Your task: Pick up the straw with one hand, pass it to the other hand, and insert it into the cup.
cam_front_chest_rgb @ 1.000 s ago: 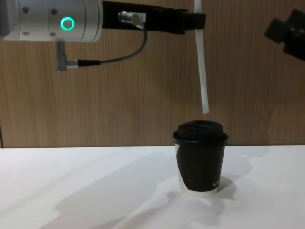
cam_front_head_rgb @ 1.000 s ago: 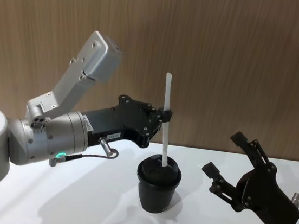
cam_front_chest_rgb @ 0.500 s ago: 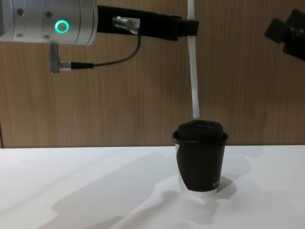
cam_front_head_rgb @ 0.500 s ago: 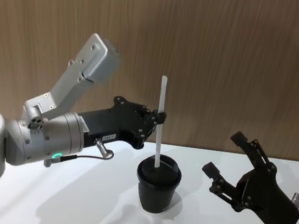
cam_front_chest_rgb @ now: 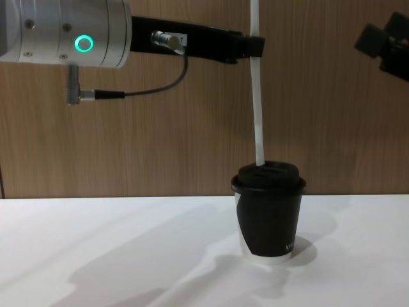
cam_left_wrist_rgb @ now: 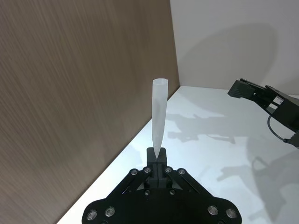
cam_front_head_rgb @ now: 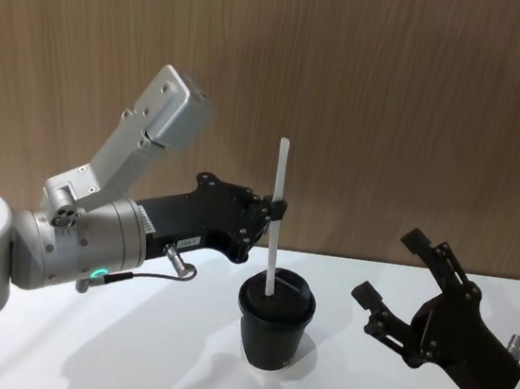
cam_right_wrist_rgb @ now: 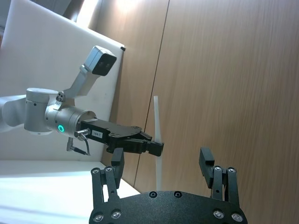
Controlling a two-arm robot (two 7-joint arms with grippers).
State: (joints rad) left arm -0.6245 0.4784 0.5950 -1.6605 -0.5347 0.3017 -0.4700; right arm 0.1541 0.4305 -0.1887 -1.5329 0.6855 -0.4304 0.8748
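Chest view puts the straw [cam_front_chest_rgb: 257, 109] with its lower tip at the top of the cup [cam_front_chest_rgb: 268, 217], upper end cut off. Head view shows its whole length, clenched in the left hand [cam_front_head_rgb: 276, 206] above the cup. To the right, the right hand [cam_front_head_rgb: 390, 266] hangs released. Whether the tip is inside is unclear.

The thin white straw [cam_front_head_rgb: 281, 173], near upright, is pinched about midway along its length by the closed left claw [cam_front_head_rgb: 275, 208]; its lower tip meets the top of the domed lid of the cup [cam_front_head_rgb: 271, 334]. The cup, black with a white base rim, stands upright on the white table [cam_front_head_rgb: 127, 349]. The right claw [cam_front_head_rgb: 389, 264] hangs spread to the cup's right.
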